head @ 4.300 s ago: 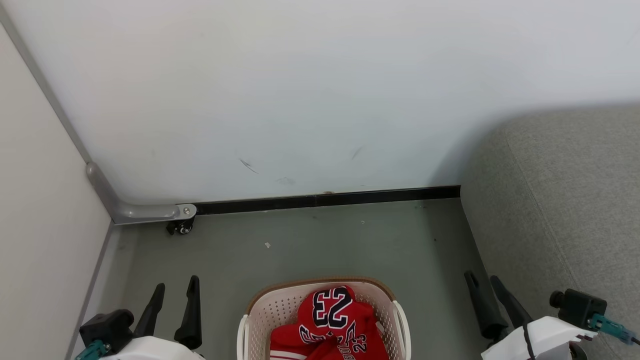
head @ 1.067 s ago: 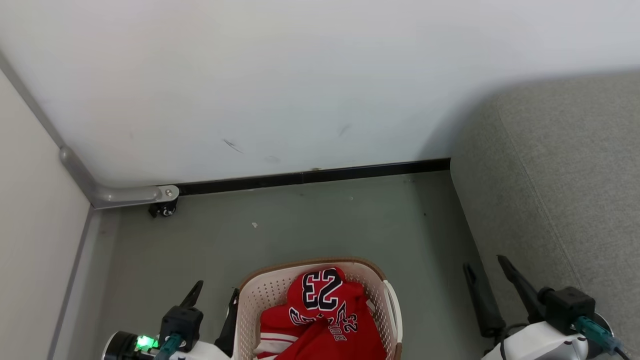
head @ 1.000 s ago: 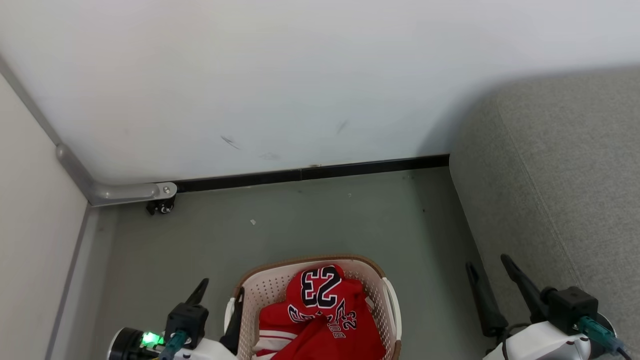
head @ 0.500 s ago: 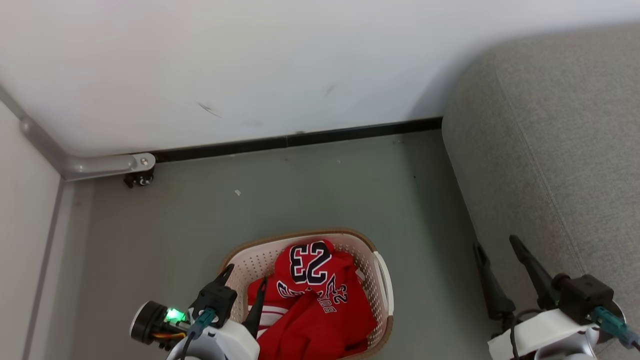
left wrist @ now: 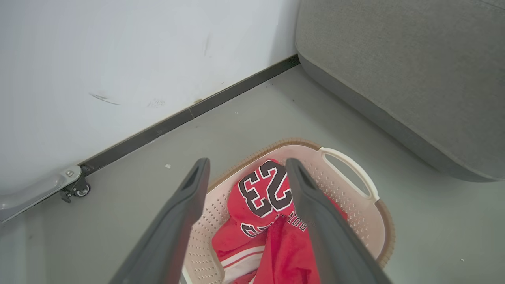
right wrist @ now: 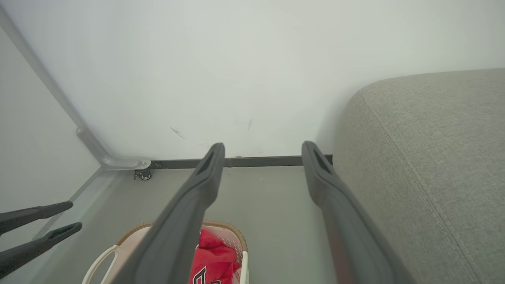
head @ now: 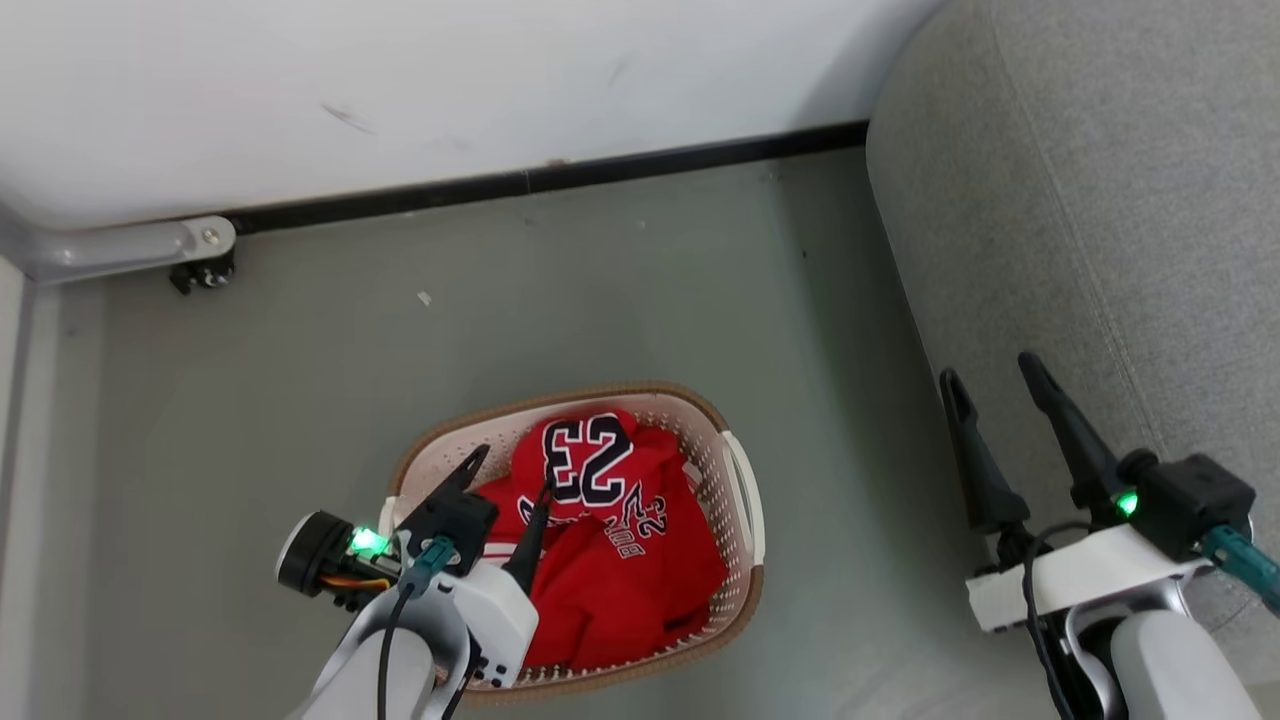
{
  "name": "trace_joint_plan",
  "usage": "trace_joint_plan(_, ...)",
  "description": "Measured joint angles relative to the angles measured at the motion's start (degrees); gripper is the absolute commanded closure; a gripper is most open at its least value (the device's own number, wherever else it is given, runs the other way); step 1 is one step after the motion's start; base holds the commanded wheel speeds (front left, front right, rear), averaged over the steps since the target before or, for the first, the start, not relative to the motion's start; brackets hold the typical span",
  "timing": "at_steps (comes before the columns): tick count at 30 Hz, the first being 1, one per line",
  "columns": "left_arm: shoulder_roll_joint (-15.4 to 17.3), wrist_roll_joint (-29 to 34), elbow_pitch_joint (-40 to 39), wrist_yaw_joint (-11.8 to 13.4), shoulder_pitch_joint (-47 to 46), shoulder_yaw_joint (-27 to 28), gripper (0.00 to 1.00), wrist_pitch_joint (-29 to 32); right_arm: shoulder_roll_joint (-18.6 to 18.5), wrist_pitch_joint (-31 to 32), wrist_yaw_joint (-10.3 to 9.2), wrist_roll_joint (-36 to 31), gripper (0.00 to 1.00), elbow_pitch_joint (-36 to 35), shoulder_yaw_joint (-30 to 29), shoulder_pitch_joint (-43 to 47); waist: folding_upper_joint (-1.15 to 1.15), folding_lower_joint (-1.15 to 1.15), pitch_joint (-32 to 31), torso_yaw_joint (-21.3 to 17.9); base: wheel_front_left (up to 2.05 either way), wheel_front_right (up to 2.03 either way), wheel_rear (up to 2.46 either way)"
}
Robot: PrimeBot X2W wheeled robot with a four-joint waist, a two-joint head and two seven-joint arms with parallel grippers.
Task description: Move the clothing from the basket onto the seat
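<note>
Open left gripper point(head: 513, 470) over the laundry basket point(head: 746, 498), with the seat point(head: 1100, 200) to the right.

The cream basket with its brown rim stands on the grey floor point(head: 600, 290), well apart from the white wall point(head: 400, 80) and its black baseboard point(head: 540, 180). The red clothing point(head: 620, 565) lies heaped inside, a black-and-white "23" on top. The left gripper's two dark fingers are spread above the basket's left side; the inner tip seems to reach the cloth, though contact is hard to judge. The right gripper point(head: 988, 370) hangs with fingers apart at the grey seat's edge, holding nothing. A grey bracket point(head: 120, 248) with a small caster point(head: 200, 275) sits in the far left corner.
</note>
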Motion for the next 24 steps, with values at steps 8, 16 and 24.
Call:
trace_joint_plan(8,-0.2,1.3,1.0,-0.1,-4.2,-1.1,0.0,-0.1,0.0,-0.1,0.0,1.2,0.0,-1.5,1.1,-5.2,0.0,0.0,5.7,-1.6,0.0,0.0,0.0)
trace_joint_plan(16,-0.4,2.1,2.5,-0.1,-7.3,-1.6,0.0,-0.6,-0.1,-0.1,0.0,1.9,0.0,-2.0,1.4,-9.4,0.0,0.0,11.2,-3.3,0.0,0.0,0.0)
trace_joint_plan(24,-0.5,2.7,4.5,-0.1,-10.3,-2.0,0.0,-1.0,-0.1,-0.1,0.0,2.6,0.0,-2.2,1.9,-13.3,0.0,0.0,16.0,-5.0,0.0,0.0,0.0)
